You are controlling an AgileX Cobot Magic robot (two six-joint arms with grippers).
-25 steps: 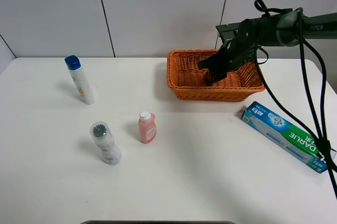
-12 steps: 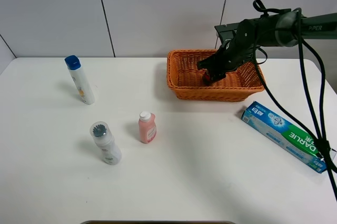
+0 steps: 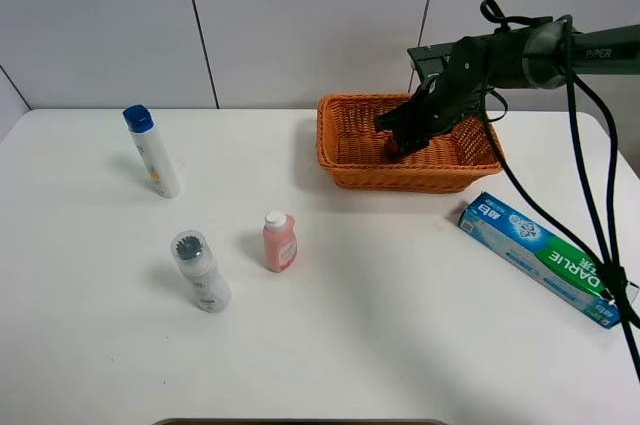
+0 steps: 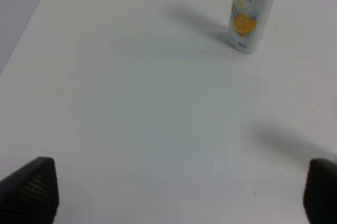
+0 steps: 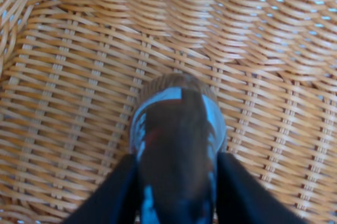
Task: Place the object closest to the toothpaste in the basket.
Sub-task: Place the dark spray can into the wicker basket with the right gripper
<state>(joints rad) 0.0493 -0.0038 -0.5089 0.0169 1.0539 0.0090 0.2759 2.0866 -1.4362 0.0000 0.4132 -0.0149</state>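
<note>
Barely shifted since a second ago, the right fingers (image 5: 108,197) sit inside the basket (image 3: 400,177).
They grip a dark, blue-banded object (image 5: 176,145) over its floor; the toothpaste (image 3: 545,257) lies at the basket's 4 o'clock; the left fingers (image 4: 31,190) gape above the desk (image 3: 400,325).

I see dark rounded object with blue stripes (image 5: 176,139) low inside orange woven wicker basket (image 3: 400,178). Blue-green toothpaste box (image 3: 545,257) lying flat, near basket's right side, apart.

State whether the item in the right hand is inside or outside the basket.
Inside: the woven basket surrounds the item held by the right hand.
</note>
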